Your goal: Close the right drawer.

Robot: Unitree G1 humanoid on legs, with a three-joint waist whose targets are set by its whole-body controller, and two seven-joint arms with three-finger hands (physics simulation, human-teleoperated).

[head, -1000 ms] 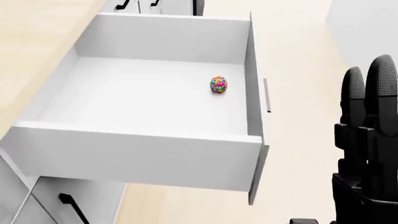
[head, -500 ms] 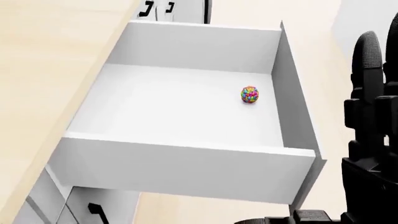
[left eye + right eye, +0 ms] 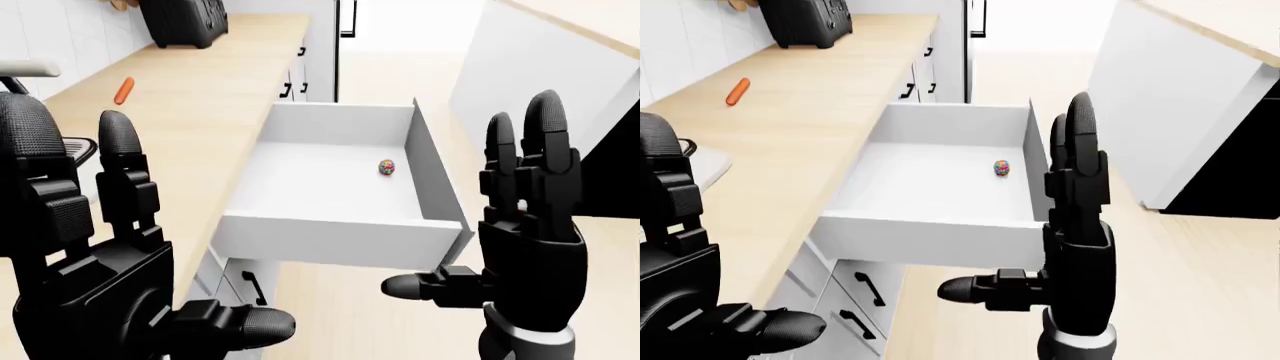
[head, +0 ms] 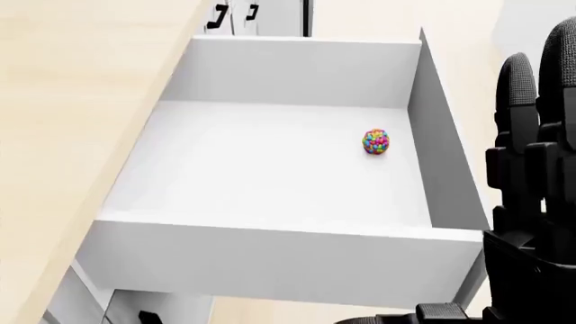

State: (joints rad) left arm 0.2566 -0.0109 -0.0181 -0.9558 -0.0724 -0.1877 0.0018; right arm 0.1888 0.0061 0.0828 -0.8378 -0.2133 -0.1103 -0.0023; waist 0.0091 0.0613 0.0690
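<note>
The white right drawer [image 3: 330, 240] stands pulled far out of the cabinet under the wooden counter [image 3: 200, 97]. Its front panel [image 4: 446, 155] faces the right of the view. A small multicoloured ball [image 4: 375, 142] lies inside, near that panel. My right hand [image 3: 500, 202] is open with fingers upright, just right of the drawer's near corner, palm toward the panel; contact cannot be told. My left hand [image 3: 160, 232] is open too, raised over the counter at the lower left, holding nothing.
A carrot [image 3: 123, 90] and a black appliance [image 3: 185, 21] sit on the counter, far up the view. Lower drawers with black handles [image 3: 868, 288] show beneath the open one. A white cabinet block [image 3: 540, 67] stands to the right across the light wood floor [image 3: 380, 322].
The whole head view has shifted, so the drawer now sits further right and larger in the picture: the camera moved. The drawer stays equally open, and the ball has not rolled.
</note>
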